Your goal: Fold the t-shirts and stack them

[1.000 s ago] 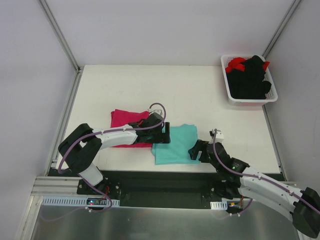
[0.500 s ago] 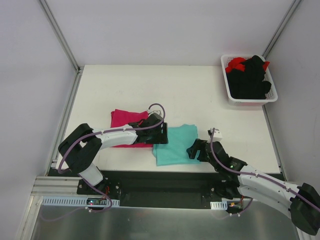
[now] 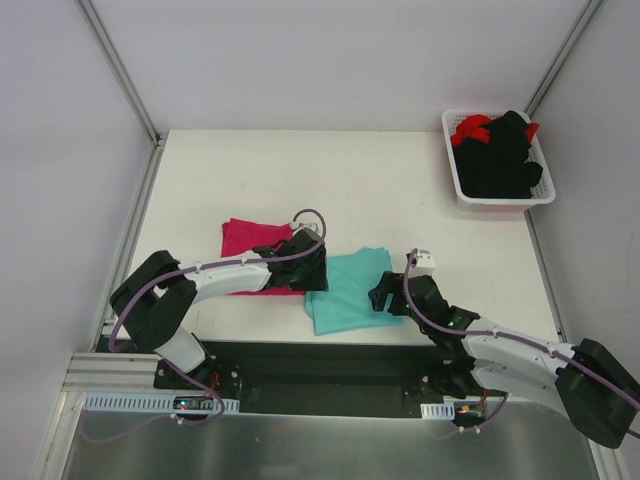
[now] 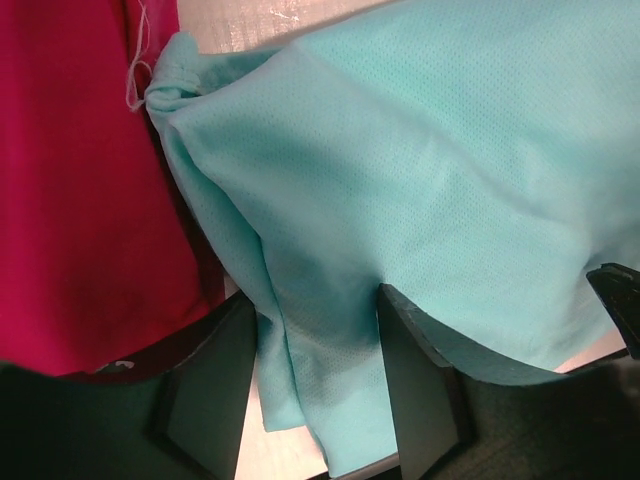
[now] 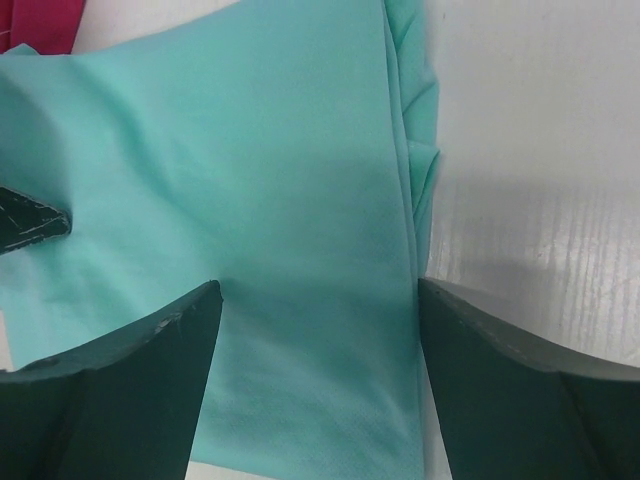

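Note:
A folded teal t-shirt [image 3: 350, 292] lies near the table's front edge, its left side next to a folded magenta-pink t-shirt [image 3: 250, 240]. My left gripper [image 3: 318, 268] is down at the teal shirt's left edge. In the left wrist view its fingers [image 4: 215, 370] stand partly closed around the bunched teal fold [image 4: 430, 180], a sliver of table still showing beside the cloth, with the magenta shirt [image 4: 70, 200] alongside. My right gripper [image 3: 380, 295] is at the teal shirt's right edge. There its jaws [image 5: 320, 290] stand wide open, straddling the teal cloth [image 5: 250, 170] flat on the table.
A white basket [image 3: 497, 200] with black and red garments stands at the back right corner of the white table [image 3: 300, 180]. Metal frame posts rise at both back corners. The arm bases sit along the near edge.
The left jaws have narrowed around the teal shirt's left edge. The right gripper has slid left and forward onto the shirt's right edge.

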`<state>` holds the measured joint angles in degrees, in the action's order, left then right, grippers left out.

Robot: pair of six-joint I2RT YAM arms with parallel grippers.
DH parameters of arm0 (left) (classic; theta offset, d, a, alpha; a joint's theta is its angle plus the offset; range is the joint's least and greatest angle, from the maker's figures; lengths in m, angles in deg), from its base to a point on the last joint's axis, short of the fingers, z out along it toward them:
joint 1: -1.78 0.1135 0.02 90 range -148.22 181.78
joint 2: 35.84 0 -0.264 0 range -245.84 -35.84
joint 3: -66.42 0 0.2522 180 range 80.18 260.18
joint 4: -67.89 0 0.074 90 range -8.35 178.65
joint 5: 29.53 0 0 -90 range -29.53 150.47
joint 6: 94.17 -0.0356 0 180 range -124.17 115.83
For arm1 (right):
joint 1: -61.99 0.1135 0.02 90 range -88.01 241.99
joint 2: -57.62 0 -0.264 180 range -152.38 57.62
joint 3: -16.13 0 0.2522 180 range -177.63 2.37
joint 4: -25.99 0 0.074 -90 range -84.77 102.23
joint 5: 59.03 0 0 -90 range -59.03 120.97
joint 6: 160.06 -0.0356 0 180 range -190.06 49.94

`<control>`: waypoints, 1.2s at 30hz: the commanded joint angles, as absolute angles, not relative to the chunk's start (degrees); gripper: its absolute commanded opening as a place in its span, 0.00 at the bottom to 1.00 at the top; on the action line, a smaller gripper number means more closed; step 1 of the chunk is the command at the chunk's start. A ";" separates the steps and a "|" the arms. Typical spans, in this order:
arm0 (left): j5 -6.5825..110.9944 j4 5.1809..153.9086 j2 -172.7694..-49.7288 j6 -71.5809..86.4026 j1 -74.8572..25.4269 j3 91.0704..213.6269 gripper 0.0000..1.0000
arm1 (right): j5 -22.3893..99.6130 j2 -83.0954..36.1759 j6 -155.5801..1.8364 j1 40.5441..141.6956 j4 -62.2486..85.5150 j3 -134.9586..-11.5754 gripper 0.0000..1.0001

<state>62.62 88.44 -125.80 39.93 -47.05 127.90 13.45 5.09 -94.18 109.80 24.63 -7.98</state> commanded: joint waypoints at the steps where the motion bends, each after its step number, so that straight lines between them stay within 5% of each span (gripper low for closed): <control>1: 63.98 90.79 -123.21 39.69 -47.79 127.03 0.48 | 14.54 2.87 -93.18 109.54 27.26 -9.06 0.81; 11: 63.81 90.79 -124.70 39.51 -47.79 127.64 0.26 | 14.89 1.99 -93.08 109.63 27.17 -9.50 0.77; 18: 63.89 90.79 -125.67 39.60 -47.87 127.90 0.20 | 15.06 1.81 -92.91 109.54 27.17 -9.41 0.40; 20: 63.98 90.88 -126.28 39.60 -47.87 128.17 0.19 | 14.98 1.29 -93.00 109.63 27.43 -9.41 0.37; 24: 64.16 90.79 -127.33 39.86 -47.79 128.69 0.10 | 15.41 0.23 -92.91 109.54 27.35 -10.11 0.02; 26: 64.16 90.88 -127.51 39.78 -47.87 129.22 0.00 | 15.50 -0.12 -92.65 109.54 26.65 -10.64 0.00; 36: 66.44 92.98 -125.32 38.37 -47.61 131.07 0.00 | 14.62 0.75 -91.94 109.63 23.22 -12.66 0.00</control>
<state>63.89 90.53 -126.80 39.84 -47.05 128.87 15.22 0.00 -92.97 109.70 24.96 -10.21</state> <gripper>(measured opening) 0.020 0.037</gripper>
